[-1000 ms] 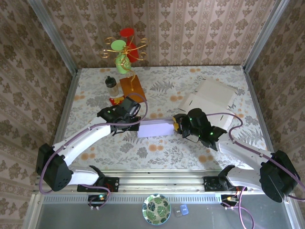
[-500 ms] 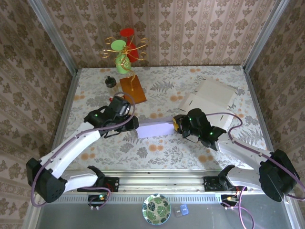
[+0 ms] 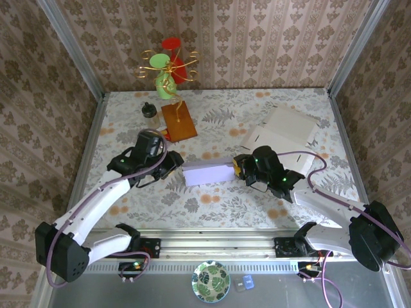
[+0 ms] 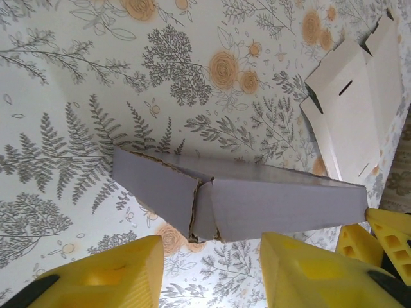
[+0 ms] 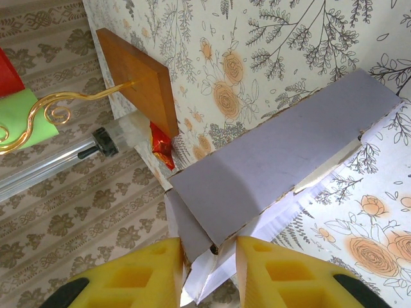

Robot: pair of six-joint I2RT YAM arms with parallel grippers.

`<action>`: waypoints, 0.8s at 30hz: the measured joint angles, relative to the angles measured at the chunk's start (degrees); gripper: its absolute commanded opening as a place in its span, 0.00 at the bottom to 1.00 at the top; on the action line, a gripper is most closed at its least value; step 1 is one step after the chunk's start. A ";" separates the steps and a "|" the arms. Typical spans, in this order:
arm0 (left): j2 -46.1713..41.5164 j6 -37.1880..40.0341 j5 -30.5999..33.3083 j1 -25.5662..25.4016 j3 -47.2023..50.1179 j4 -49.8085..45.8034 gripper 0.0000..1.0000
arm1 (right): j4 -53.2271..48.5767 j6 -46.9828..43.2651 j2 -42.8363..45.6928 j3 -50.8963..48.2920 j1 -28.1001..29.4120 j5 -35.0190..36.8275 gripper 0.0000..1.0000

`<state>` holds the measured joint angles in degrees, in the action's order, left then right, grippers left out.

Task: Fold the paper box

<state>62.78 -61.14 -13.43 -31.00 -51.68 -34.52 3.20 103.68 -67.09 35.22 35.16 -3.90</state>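
Box (image 3: 207, 173) is held at centre frame above the table (image 3: 192, 208), long axis left-right in the top view; right fingers (image 5: 289, 273) pinch narrow on its right end wall, left fingers (image 4: 103, 279) part-open, empty, just off its left end and nearer the unfolded side.

place: robot lab cell dressed like a home
walls: patterned wallpaper (image 3: 270, 45) panels set between bare aluminium posts (image 3: 70, 48)
desk (image 3: 225, 109): floral cover, metal rail (image 3: 218, 244) along the near edge
machines: left arm (image 3: 103, 196) and right arm (image 3: 327, 204) bolted at that rail
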 measured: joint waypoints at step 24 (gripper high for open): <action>-0.17 -3.69 -3.17 1.25 7.15 8.04 0.30 | -0.57 0.02 -0.07 0.00 0.02 -0.09 0.28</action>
<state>62.61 -64.84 -16.60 -29.76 -44.53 -26.48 2.63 103.70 -67.16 35.22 35.18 -3.99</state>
